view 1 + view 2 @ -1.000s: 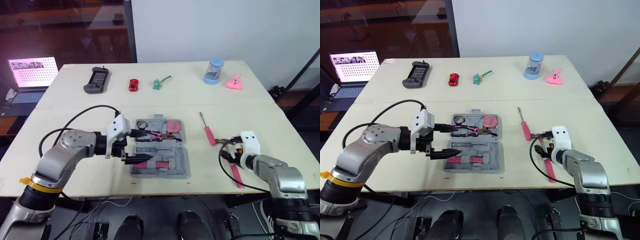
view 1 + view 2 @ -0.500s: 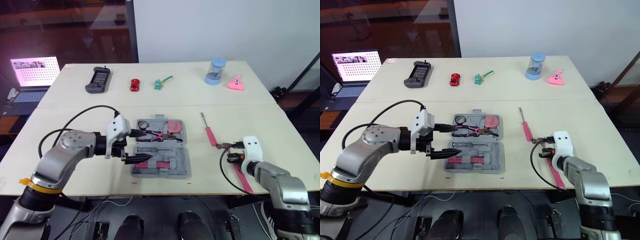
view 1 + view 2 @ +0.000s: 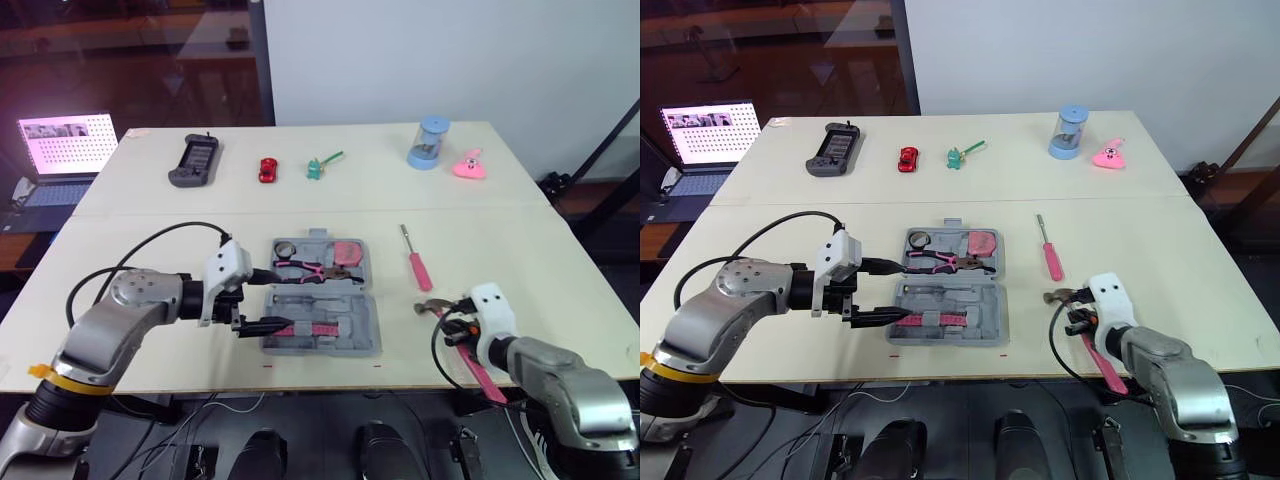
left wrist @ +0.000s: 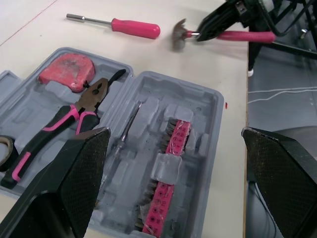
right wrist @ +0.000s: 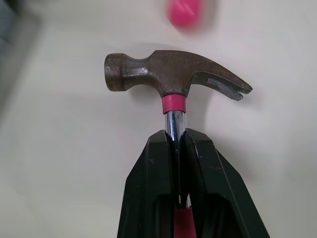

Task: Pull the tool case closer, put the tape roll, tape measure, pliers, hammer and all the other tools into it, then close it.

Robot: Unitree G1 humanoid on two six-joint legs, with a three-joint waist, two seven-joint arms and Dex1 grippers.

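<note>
The grey tool case (image 3: 352, 343) lies open at the table's front middle. Its far half holds a tape roll (image 3: 283, 247), pliers (image 3: 305, 270) and a pink tape measure (image 3: 347, 252); a pink bit strip (image 4: 171, 163) sits in the near half. My left gripper (image 3: 272, 298) is open over the case's left side. My right gripper (image 5: 177, 141) is shut on the hammer (image 5: 173, 74), just below its head, near the front right edge. The hammer's pink handle (image 3: 482, 368) trails back under the wrist. A pink screwdriver (image 3: 415, 264) lies on the table right of the case, beyond the hammer.
Along the far side stand a game controller (image 3: 194, 160), a red toy car (image 3: 266, 169), a green toy (image 3: 320, 165), a blue cylinder (image 3: 428, 143) and a pink toy (image 3: 468, 166). A laptop (image 3: 62, 145) sits off the table's left.
My right gripper has shut on the hammer's shaft and shifted a little left and toward the front edge with it. My left gripper has drawn back slightly to the left, still open.
</note>
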